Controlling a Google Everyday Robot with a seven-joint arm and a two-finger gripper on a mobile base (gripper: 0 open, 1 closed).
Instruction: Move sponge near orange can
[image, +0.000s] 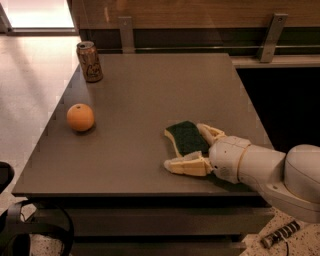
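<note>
At 10 o'clock on the counter (150, 95), upright orange can (89, 61) by the far left corner. Nearer, at 9 o'clock, a round orange (80, 117), apart from the can. At 4 o'clock, sponge (186, 137) lying flat, green side up, well apart from both. At 4 o'clock too, gripper (184, 146), jaws spread wide, straddling the sponge's near end.

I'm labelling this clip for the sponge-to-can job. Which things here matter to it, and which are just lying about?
Part of the job: sponge; orange can at the table's far left corner; tool, open, fingers either side of the sponge.
Lying about: orange fruit on the table's left side.
</note>
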